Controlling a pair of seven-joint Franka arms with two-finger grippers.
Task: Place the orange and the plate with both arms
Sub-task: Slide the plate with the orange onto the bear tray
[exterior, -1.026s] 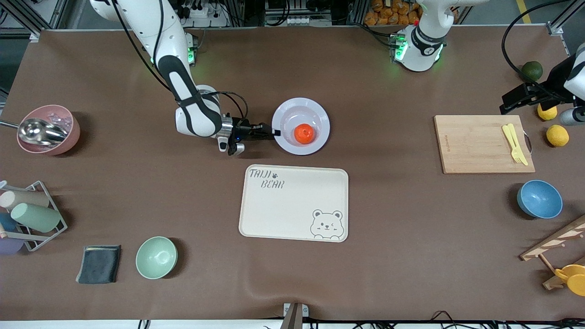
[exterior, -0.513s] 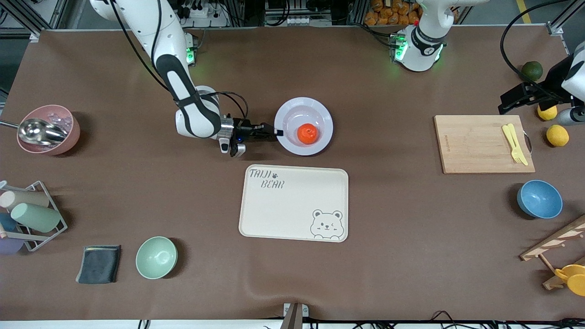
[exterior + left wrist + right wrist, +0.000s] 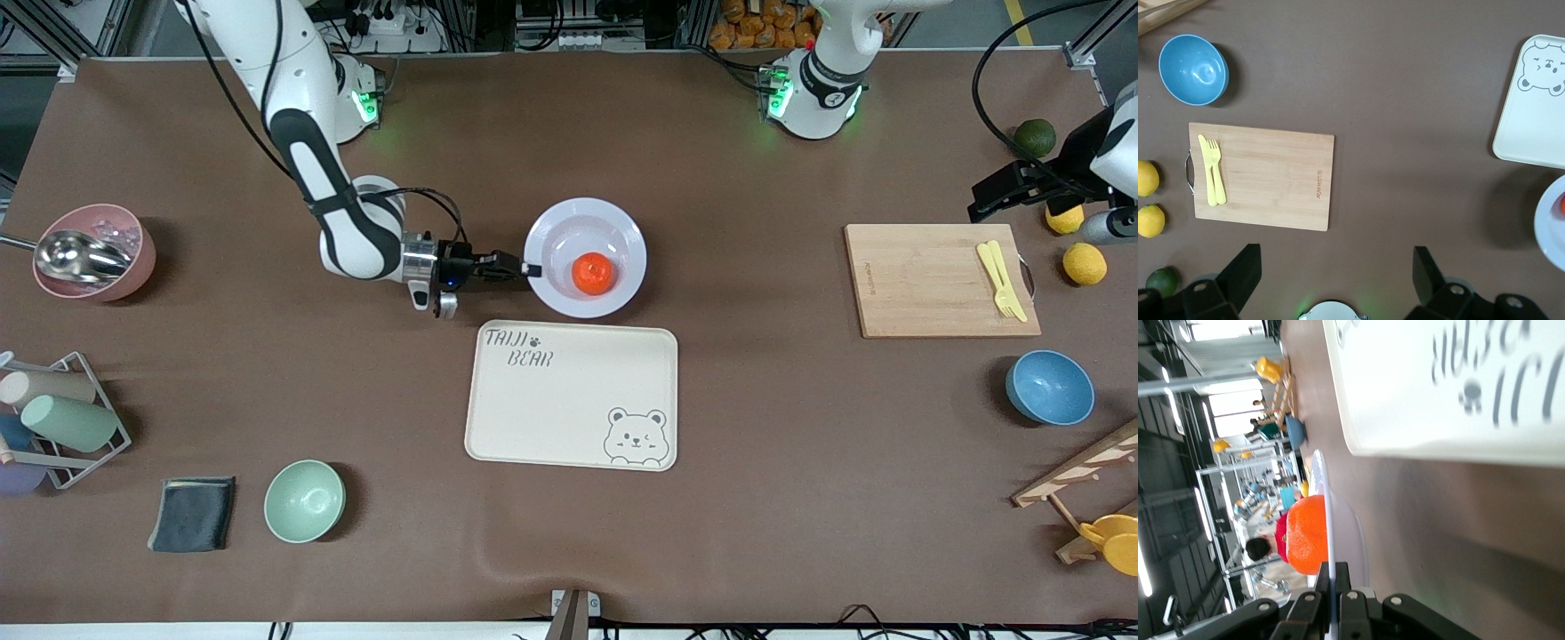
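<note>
Nearer the front camera than the plate sits the cream bear tray (image 3: 570, 395), flat on the table and bare; we judge it the likely landing spot, since the plate (image 3: 613, 218) hangs just above its farther edge. The orange (image 3: 593, 272) sits in the plate's sunken centre, loose and free to roll.

Our right gripper (image 3: 531, 269) is clamped on the plate's rim at the side toward the right arm's end of the table. In the right wrist view the thin rim (image 3: 1327, 520) runs edge-on straight into the closed fingers (image 3: 1353, 607), with the orange (image 3: 1305, 535) bulging just past them. The plate looks lifted, its shadow thrown on the cloth beneath.

To do this step well, we should keep the plate level. A pinch at one edge leaves the unheld side free to sag, and any tilt sends the orange to the rim or over it. We would move slowly toward the tray, avoid twisting the wrist, and lower until the base rests flat before letting go. We should clear the tray's raised lip rather than drag across it.

Farthest off, over the lemons (image 3: 1085, 263) and the dark green fruit (image 3: 1035, 137) at its own end of the table, our left gripper (image 3: 1337, 280) waits with its jaws spread wide, holding nothing.
</note>
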